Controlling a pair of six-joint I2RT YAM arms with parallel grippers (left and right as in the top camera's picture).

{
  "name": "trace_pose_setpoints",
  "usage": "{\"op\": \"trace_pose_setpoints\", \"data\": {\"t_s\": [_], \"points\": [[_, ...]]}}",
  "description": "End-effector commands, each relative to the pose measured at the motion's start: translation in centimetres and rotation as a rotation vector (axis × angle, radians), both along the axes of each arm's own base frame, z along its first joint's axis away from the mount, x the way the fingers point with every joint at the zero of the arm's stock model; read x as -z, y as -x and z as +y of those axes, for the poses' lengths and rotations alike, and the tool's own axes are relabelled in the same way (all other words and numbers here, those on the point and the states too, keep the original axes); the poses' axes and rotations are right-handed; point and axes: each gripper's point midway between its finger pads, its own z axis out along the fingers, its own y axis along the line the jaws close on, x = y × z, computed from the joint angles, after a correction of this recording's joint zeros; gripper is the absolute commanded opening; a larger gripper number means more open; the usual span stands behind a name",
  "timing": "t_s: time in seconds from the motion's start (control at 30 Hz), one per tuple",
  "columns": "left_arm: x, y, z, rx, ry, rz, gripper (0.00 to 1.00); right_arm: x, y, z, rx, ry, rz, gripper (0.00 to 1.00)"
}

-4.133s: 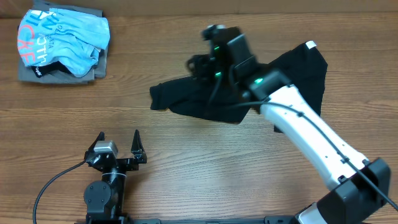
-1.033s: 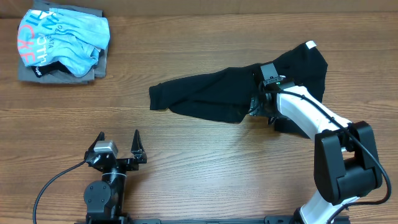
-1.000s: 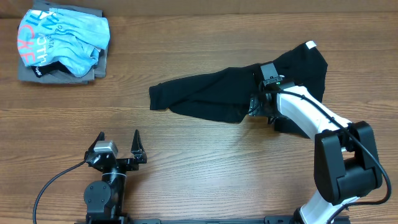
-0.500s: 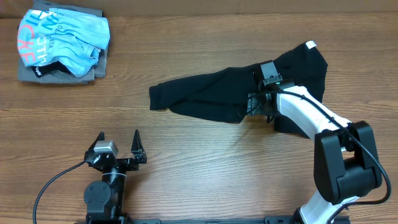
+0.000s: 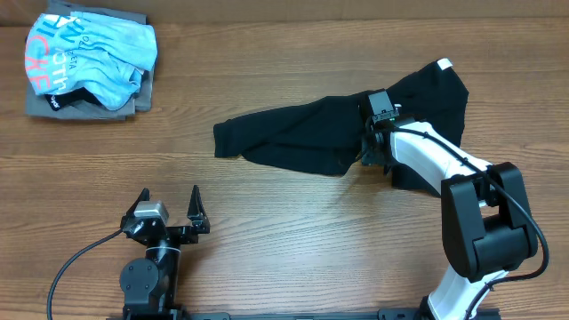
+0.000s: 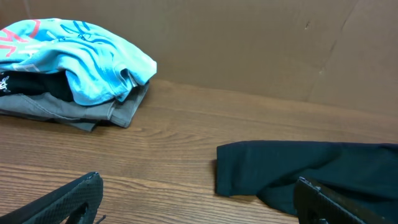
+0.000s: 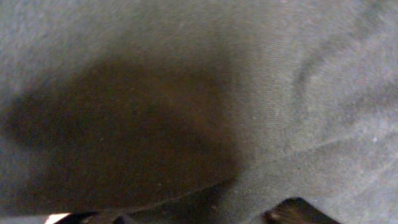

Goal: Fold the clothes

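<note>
Pressed right gripper [image 5: 365,152] closer into black T-shirt [image 5: 284,138] at 2 o'clock, grip impossible to tell, likely starting a fold; kept left gripper [image 5: 171,206] wide at 7 o'clock.

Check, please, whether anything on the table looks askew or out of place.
The black T-shirt lies bunched in a slanted strip rather than spread flat, and the light blue shirt sits crumpled on the grey folded garment.
</note>
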Motion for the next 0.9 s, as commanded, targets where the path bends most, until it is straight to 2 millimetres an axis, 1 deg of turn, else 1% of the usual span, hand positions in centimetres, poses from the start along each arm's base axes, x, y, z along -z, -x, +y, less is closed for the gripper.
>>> {"op": "trace_pose_setpoints", "data": {"t_s": [0.0,0.1,0.17,0.27,0.43,0.47,0.53,0.57,0.6,0.63,0.67,0.77,0.87], "points": [[-0.1,0.0,0.3,-0.013,-0.019,-0.007,1.0,-0.2,-0.5,-0.4,0.007,0.029,-0.017,0.55],[-0.1,0.0,0.3,-0.013,-0.019,-0.008,1.0,-0.6,-0.9,-0.3,0.01,0.024,-0.029,0.54],[-0.1,0.0,0.3,-0.013,-0.019,-0.007,1.0,-1.0,-1.3,-0.2,0.014,0.022,-0.037,0.47],[-0.1,0.0,0.3,-0.013,-0.019,-0.008,1.0,-1.6,-1.8,-0.1,0.033,0.013,-0.055,0.39],[-0.1,0.0,0.3,-0.013,-0.019,-0.007,1.0,-2.4,-2.4,0.0,0.052,0.01,-0.075,0.33],[-0.1,0.0,0.3,-0.013,-0.019,-0.007,1.0,-2.7,-2.5,-0.2,0.064,0.017,-0.08,0.28],[-0.1,0.0,0.3,-0.013,-0.019,-0.008,1.0,-3.5,-2.8,-0.3,0.073,0.026,-0.088,0.16],[-0.1,0.0,0.3,-0.013,-0.019,-0.007,1.0,-3.8,-2.9,-0.4,0.084,0.028,-0.094,0.14],[-0.1,0.0,0.3,-0.013,-0.019,-0.007,1.0,-4.8,-3.1,-0.6,0.114,0.038,-0.114,0.08],[-0.1,0.0,0.3,-0.013,-0.019,-0.007,1.0,-5.3,-3.2,-0.7,0.125,0.041,-0.125,0.05],[-0.1,0.0,0.3,-0.013,-0.019,-0.007,1.0,-5.8,-3.4,-0.7,0.126,0.039,-0.133,0.04],[-0.1,0.0,0.3,-0.013,-0.019,-0.007,1.0,-7.3,-3.6,-0.7,0.156,0.028,-0.162,0.04],[-0.1,0.0,0.3,-0.013,-0.019,-0.007,1.0,-8.8,-3.6,-1.2,0.209,0.036,-0.196,0.04]]}}
